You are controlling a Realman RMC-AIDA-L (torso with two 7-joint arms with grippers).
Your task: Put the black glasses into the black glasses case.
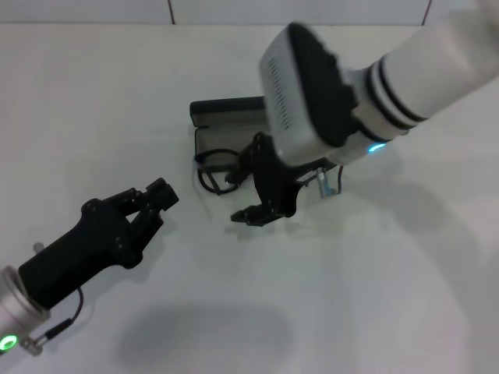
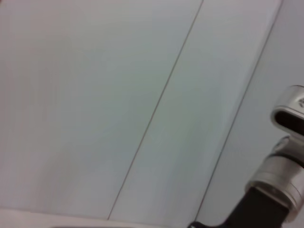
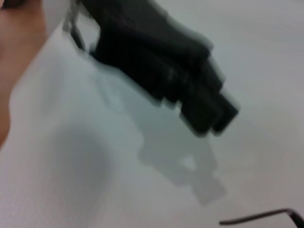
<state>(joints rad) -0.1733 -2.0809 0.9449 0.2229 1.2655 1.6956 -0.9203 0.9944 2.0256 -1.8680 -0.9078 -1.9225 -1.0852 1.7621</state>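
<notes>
The case [image 1: 226, 128] is lying open on the white table [image 1: 93, 101], its long axis running across the head view, with the raised lid on the far side and the grey-lined tray facing the robot. The glasses [image 1: 214, 167] are sitting partly in that tray, their thin black frame crossing its near edge — loops of frame and a temple arm are spilling onto the table just beside the case, and which way the lenses are facing is not clear. The right gripper [image 1: 248, 216] is hanging just nearer than the glasses, fingertips wide apart and pointing down toward the table, nothing showing between them; the case lies beyond its fingers and is partly hidden by the bulky wrist. The left gripper [image 1: 160, 195] is hovering well apart to the left, fingers pressed together and empty, tips aimed at the glasses. In the right wrist view that left gripper [image 3: 190, 90] is showing as a dark blurred shape over its shadow, and a thin black temple arm [image 3: 259, 217] is lying on the table. Bare table is stretching wide around both grippers — nearer, left and right.
</notes>
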